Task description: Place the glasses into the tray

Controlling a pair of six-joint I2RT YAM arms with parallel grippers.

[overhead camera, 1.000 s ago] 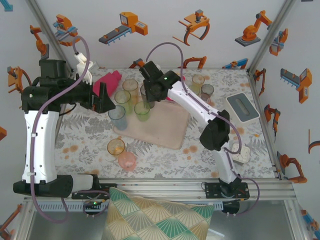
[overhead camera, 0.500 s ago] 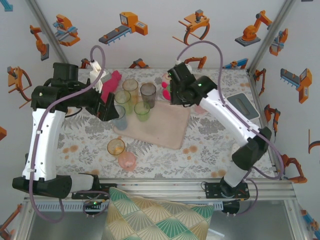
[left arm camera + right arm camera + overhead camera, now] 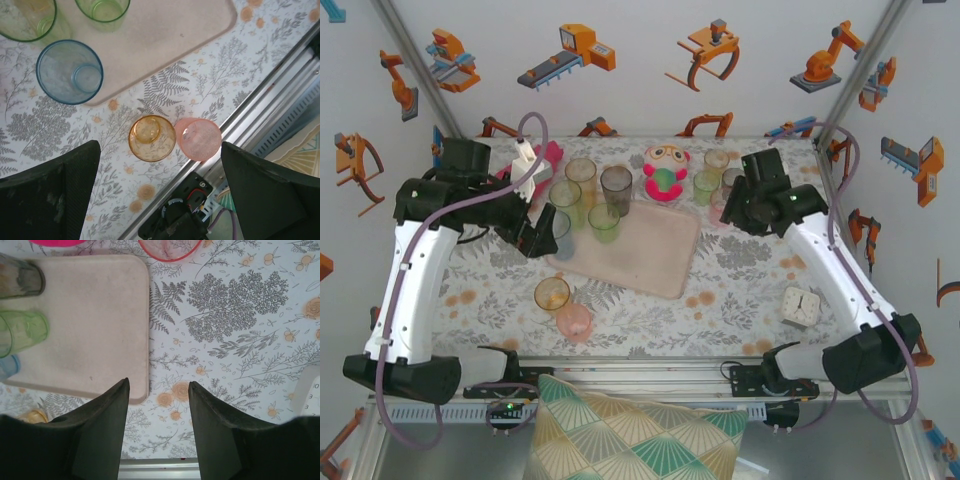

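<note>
Well, over on the left, the left gripper (image 3: 533, 237) hangs above the tray's left edge, its fingers spread wide with nothing between them. Its wrist camera looks down past them at an amber glass (image 3: 151, 138) and a pink glass (image 3: 198, 139). These two stand just beside each other on the flowered tablecloth (image 3: 740, 270), near the front rail and off the tray (image 3: 650, 255).

A blue glass (image 3: 557, 228) stands at the tray's near-left corner, close by that gripper. I cannot tell whether it sits wholly inside the rim. Farther back a magenta cloth (image 3: 548, 155) lies by the wall.

A green glass (image 3: 604, 222) and a grey glass (image 3: 617, 185) stand on the far-left part of the tray. A yellow-green glass (image 3: 565, 196) and a pale glass (image 3: 581, 171) stand at its far-left edge. The rest of the beige tray is bare.

Beyond the tray's far edge sits a plush toy (image 3: 665, 172). To its right is a cluster of tumblers on the cloth: a light green glass (image 3: 705, 186), a small amber glass (image 3: 717, 160) and a smoky glass (image 3: 733, 180).

The right gripper (image 3: 159, 382) hovers over the cloth just right of the tray. Its fingers are parted and hold nothing.

Nearer the front on the right lies a small white clock (image 3: 798, 306), its numerals too small to read. A patterned cushion (image 3: 630, 430) lies below the front rail.
</note>
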